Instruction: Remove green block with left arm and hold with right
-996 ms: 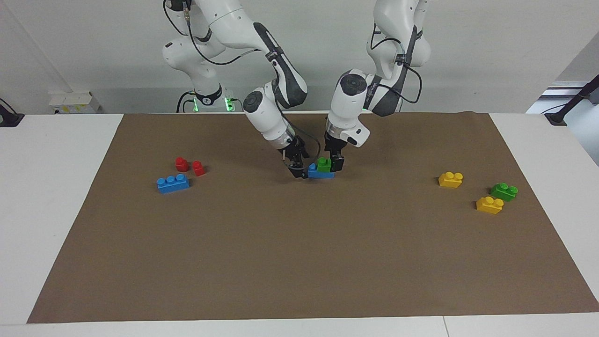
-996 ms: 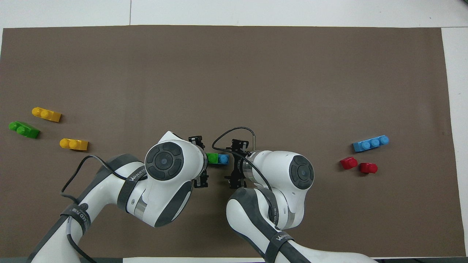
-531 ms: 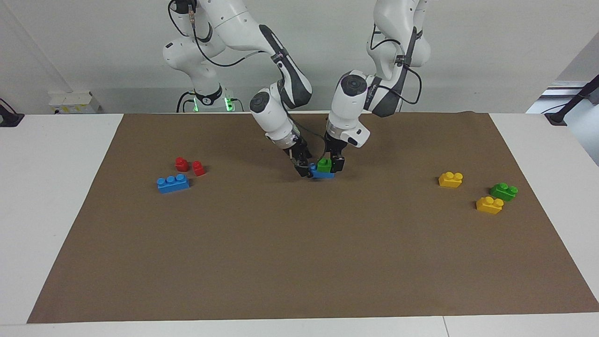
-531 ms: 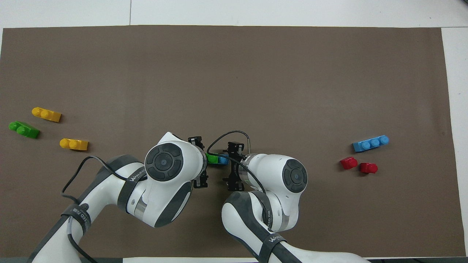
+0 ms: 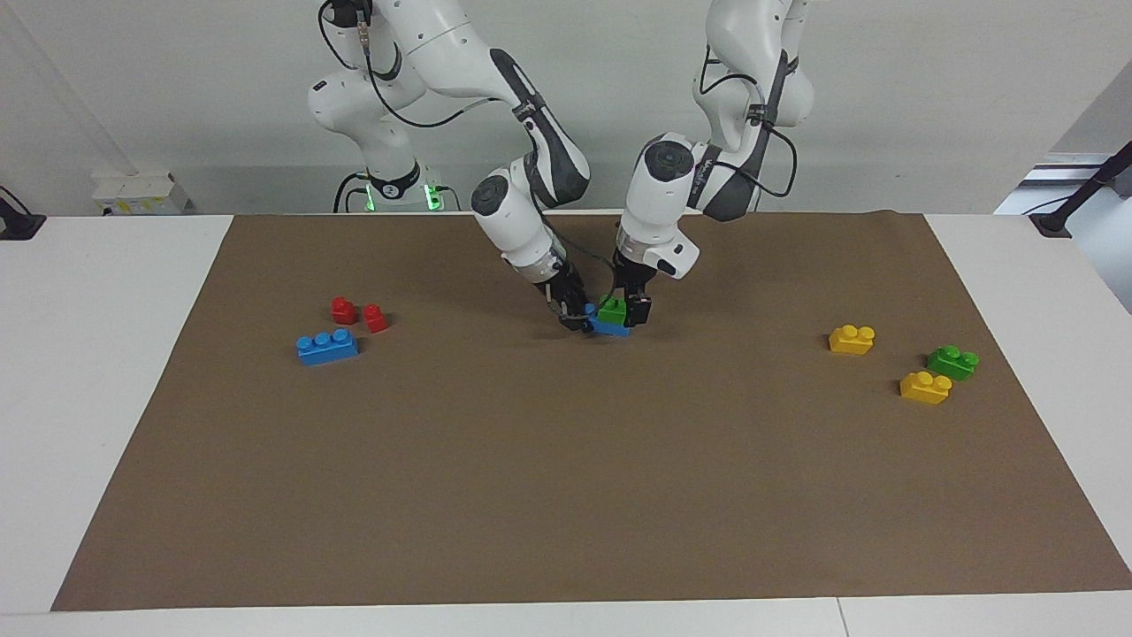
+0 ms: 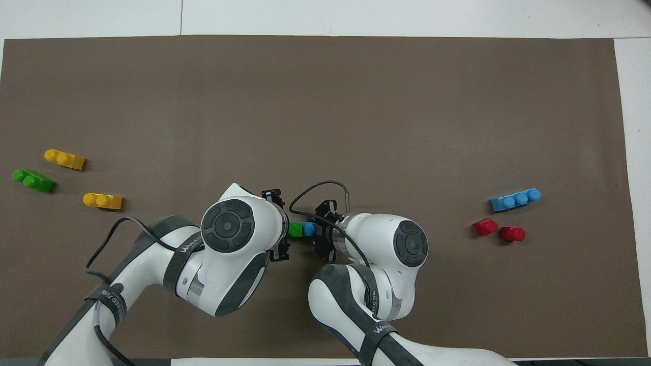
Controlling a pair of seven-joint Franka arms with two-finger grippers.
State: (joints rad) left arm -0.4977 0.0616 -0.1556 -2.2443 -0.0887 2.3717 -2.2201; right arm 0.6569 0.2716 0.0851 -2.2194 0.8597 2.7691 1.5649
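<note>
Green block (image 5: 611, 310) stacked on a blue brick (image 5: 610, 326), mid-mat toward the robots' edge. Right gripper (image 5: 576, 320) is closing on the blue brick's end. Left gripper (image 5: 630, 311) straddles the green block with its fingers spread wide, not yet closed.
</note>
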